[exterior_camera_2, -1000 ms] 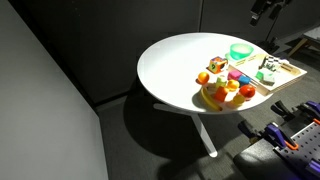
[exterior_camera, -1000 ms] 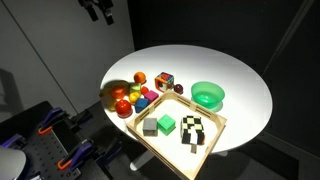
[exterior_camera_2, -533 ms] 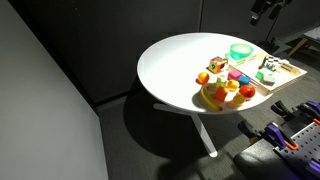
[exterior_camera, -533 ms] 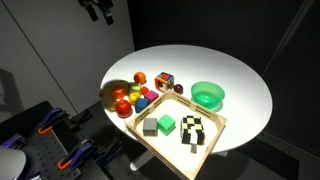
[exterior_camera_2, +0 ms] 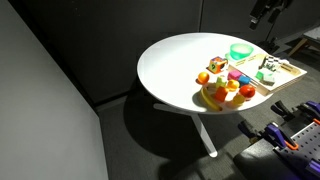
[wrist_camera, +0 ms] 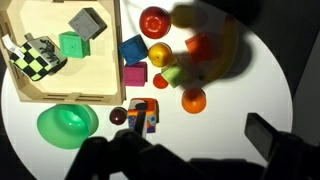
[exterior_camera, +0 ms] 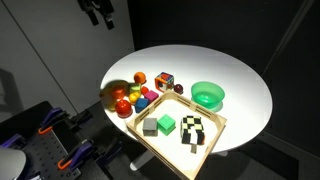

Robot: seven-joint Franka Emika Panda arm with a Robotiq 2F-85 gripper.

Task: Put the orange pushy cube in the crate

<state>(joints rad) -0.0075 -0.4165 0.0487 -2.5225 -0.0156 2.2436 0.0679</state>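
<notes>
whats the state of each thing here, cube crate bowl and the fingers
orange cube, sitting on the table, outside the crate, untouched
crate, flat on the table, holding a grey cube, a green cube and a checkered toy
green bowl, upright, empty
fingers, open, high above the table, holding nothing

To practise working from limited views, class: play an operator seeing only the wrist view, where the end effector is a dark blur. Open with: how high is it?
Observer: In both exterior views the end effector hangs high above the table, touching nothing.
Operator: My view crops the crate; anything hidden there?
Observer: No. An exterior view shows the whole crate, holding only a grey cube, a green cube and a checkered toy.
</notes>
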